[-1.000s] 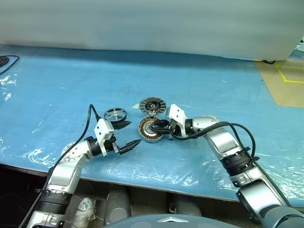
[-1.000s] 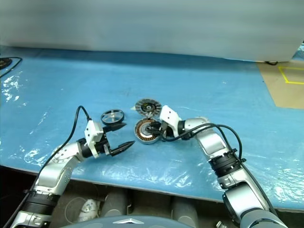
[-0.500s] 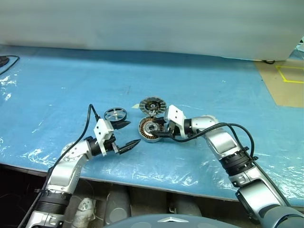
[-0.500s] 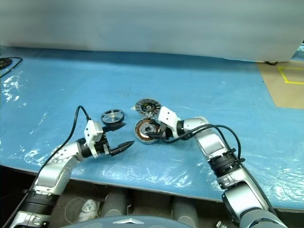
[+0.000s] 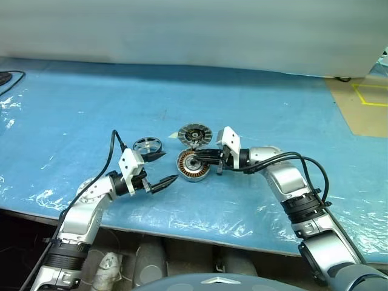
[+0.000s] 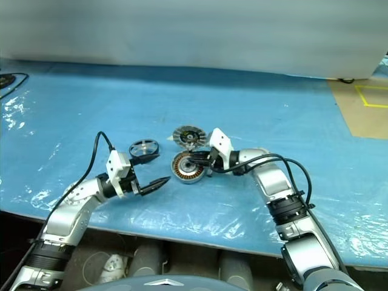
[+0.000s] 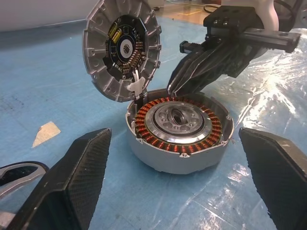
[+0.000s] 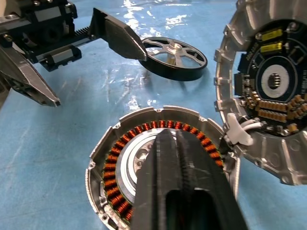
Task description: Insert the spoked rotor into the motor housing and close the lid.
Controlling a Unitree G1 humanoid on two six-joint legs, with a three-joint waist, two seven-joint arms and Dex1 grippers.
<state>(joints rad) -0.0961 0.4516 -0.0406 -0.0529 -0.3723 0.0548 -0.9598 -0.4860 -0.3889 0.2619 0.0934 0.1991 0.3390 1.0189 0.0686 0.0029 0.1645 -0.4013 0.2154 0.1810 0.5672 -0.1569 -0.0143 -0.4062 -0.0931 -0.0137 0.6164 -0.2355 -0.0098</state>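
Right wrist view: closed right tool [image 8: 168,139] above motor housing [image 8: 110,175], spoked rotor [image 8: 175,57] beyond.

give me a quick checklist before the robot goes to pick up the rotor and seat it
1. Round metal motor housing with copper windings open, round silver hub in the centre: ok.
2. Silver-grey lid tilted up clear of the opening: ok.
3. Black-rimmed silver spoked rotor lying free on the blue table: ok.
4. Left gripper open beside the rotor: ok.
5. Right gripper clear of the housing: not ok, shut and poised over its centre.
6. Lid hinge sound: cannot tell.
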